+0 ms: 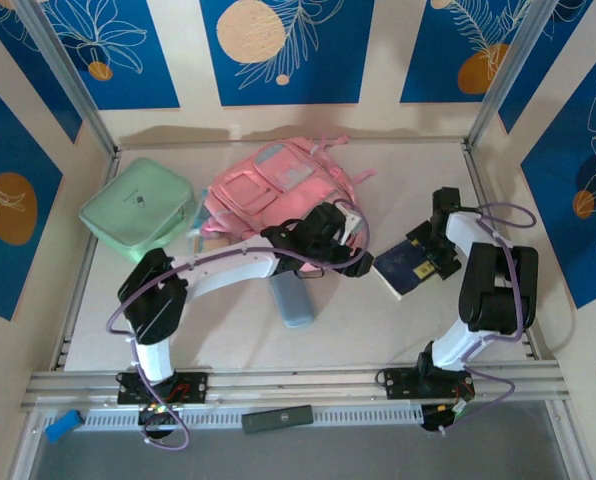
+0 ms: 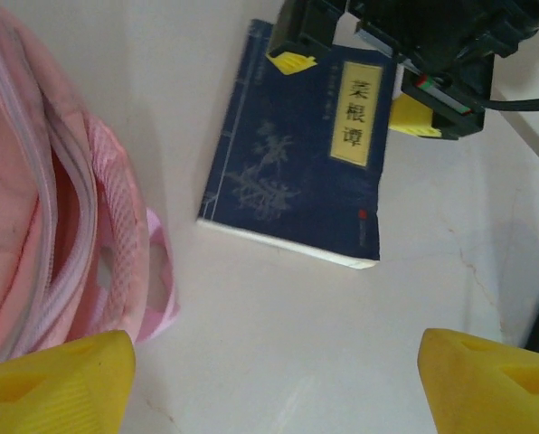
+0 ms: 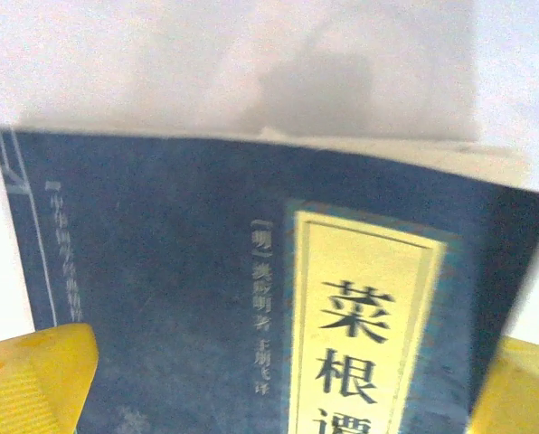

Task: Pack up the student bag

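The student bag [image 1: 278, 185], a soft pink backpack with grey-blue patches, lies at the far middle of the tabletop [image 1: 378, 330]; a mint green square case [image 1: 138, 210] sits just beside it on the left. The left wrist view shows the student bag [image 2: 34, 226] at the left edge, one zip mouth gaping.

A dark blue book [image 1: 403, 268] with a yellow title label lies right of the bag; it rests flat with its pale page edges showing [image 2: 288, 181]. The right end effector [image 1: 428, 262] straddles the book's far end, jaws at their widest; its yellow pads [image 3: 34, 380] flank the cover [image 3: 161, 271], but contact cannot be told.

The left end effector [image 1: 356, 265] hangs between bag and book; its yellow fingertips [image 2: 52, 380] stand wide apart over bare tabletop, holding nothing.

A light blue oblong case [image 1: 296, 300] lies near of the bag, partly under the left arm.
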`<act>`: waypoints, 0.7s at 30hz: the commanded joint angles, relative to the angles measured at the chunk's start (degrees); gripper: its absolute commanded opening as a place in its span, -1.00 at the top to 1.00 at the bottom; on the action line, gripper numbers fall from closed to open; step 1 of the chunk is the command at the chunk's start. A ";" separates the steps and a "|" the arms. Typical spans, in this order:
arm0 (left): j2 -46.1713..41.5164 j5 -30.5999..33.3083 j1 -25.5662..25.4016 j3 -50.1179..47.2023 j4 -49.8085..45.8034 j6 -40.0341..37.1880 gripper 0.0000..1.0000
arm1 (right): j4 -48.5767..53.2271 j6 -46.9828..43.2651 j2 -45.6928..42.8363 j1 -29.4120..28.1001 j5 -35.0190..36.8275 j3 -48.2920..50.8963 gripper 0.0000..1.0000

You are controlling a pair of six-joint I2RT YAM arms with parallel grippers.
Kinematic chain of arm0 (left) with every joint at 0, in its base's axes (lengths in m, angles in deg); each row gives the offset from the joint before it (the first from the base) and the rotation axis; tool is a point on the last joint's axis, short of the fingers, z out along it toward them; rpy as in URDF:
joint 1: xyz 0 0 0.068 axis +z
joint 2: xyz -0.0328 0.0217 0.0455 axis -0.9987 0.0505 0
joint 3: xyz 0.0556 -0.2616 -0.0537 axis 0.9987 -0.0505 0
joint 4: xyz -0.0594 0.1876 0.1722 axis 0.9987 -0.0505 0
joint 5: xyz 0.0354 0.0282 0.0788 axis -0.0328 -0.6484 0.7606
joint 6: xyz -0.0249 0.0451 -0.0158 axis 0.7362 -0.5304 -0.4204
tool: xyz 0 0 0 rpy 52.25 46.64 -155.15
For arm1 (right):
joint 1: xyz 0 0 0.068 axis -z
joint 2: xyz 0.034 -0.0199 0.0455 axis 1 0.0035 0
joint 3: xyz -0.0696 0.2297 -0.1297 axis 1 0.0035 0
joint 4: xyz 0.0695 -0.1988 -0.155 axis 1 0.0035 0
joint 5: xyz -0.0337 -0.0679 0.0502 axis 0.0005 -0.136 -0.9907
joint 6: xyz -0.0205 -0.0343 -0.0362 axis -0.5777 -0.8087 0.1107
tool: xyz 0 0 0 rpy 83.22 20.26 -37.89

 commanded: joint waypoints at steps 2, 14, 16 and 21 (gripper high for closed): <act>6.62 0.76 0.13 8.08 -1.74 -1.93 -0.65 | 3.70 -8.76 -2.71 4.36 -7.14 -1.43 -0.98; 27.65 -0.21 0.13 30.03 -9.13 8.35 -0.26 | 0.49 -8.89 -9.42 12.79 -32.50 11.75 -0.61; 29.95 -2.24 0.13 31.26 -8.03 9.82 -0.22 | -0.73 -8.54 -8.43 12.76 -34.17 12.84 -0.52; 33.88 -3.00 0.09 33.56 -10.52 11.56 -0.04 | -2.76 -8.79 -8.45 12.49 -37.79 13.70 -0.43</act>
